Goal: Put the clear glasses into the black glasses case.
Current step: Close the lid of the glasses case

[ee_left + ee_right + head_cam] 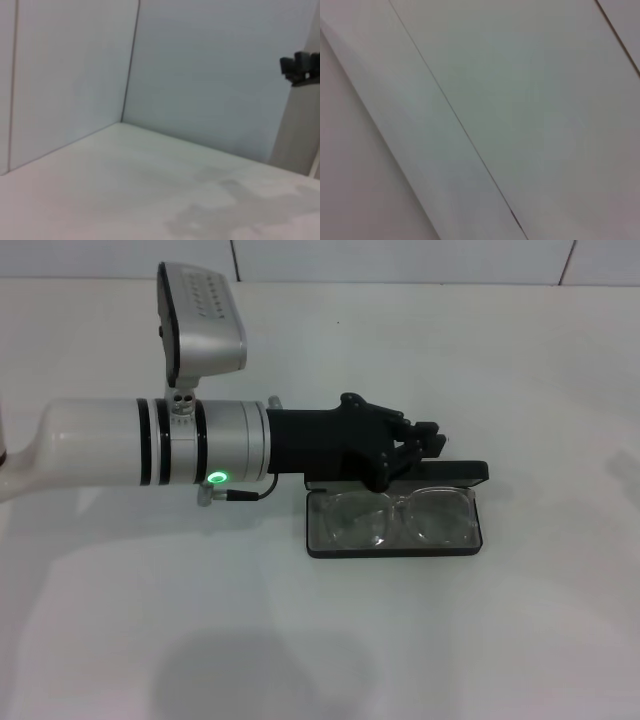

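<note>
One pair of clear glasses (400,518) is already lying in the one black glasses case (318,546), long axis running left-right across the table and matching the case. The left gripper (425,445) sits right over the case's far edge by the raised lid; it's nearly closed. Right arm isn't visible anywhere, so the left is clearly the nearer one for shutting the lid.

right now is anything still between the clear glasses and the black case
No, nothing visible stands between them. The clear glasses already lie inside the open black glasses case, on its tray. The left gripper hovers over the case's raised lid at the far edge, and nothing else is on the table nearby.
</note>
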Robot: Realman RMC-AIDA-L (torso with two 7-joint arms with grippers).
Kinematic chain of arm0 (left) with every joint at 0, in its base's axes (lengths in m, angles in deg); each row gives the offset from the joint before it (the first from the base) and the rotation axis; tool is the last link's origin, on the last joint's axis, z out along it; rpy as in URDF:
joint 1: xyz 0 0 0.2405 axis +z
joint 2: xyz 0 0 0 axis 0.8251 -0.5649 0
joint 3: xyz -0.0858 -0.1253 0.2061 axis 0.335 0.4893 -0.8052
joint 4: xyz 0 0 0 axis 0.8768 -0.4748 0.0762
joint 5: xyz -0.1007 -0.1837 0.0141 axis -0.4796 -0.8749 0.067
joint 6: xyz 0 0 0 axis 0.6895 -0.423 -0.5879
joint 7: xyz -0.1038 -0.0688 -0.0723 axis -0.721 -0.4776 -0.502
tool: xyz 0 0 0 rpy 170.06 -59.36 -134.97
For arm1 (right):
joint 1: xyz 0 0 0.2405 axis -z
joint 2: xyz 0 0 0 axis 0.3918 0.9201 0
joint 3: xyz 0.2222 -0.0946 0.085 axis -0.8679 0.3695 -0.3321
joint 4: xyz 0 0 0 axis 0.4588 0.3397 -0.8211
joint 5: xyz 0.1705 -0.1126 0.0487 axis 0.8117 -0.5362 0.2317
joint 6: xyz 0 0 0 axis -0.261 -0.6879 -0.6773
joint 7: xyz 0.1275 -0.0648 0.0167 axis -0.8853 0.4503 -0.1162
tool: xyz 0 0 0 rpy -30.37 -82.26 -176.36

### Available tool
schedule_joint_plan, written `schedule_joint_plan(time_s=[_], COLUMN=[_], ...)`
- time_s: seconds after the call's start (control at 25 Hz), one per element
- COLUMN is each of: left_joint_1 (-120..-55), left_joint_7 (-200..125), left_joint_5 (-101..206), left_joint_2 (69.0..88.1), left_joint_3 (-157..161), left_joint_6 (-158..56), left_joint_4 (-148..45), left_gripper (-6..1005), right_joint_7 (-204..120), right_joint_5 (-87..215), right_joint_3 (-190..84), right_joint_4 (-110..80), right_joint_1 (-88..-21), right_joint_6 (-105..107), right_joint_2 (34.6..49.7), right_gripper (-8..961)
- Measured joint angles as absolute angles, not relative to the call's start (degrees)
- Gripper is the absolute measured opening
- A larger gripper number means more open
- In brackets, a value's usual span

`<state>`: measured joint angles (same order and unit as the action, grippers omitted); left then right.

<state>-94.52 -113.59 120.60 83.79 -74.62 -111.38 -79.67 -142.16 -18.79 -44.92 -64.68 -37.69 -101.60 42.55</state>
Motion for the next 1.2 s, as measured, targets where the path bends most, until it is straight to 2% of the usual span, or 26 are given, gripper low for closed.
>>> schedule_joint_plan(time_s=[0.36,1.2], left_joint_1=[-94.56,-96.12], left_joint_7=[-113.37,-113.15], left_joint_5=[120.8,121.11], left_joint_2=[83.77,83.69], left_joint_3=[-74.69,-79.01], left_joint_6=[-109.1,-108.06], left_joint_4=[-78.94,-74.52], left_gripper=[156,205], right_joint_7=[-141.55,-141.11], right_joint_5=[-22.4,-22.51], right_joint_3=[-44.41,-44.42], right_joint_4=[-63.45,-61.9], right_joint_1=[-40.84,-40.37], right_joint_6=[-101.07,-100.99], right_joint_2=[42.03,42.08], right_gripper=[208,219])
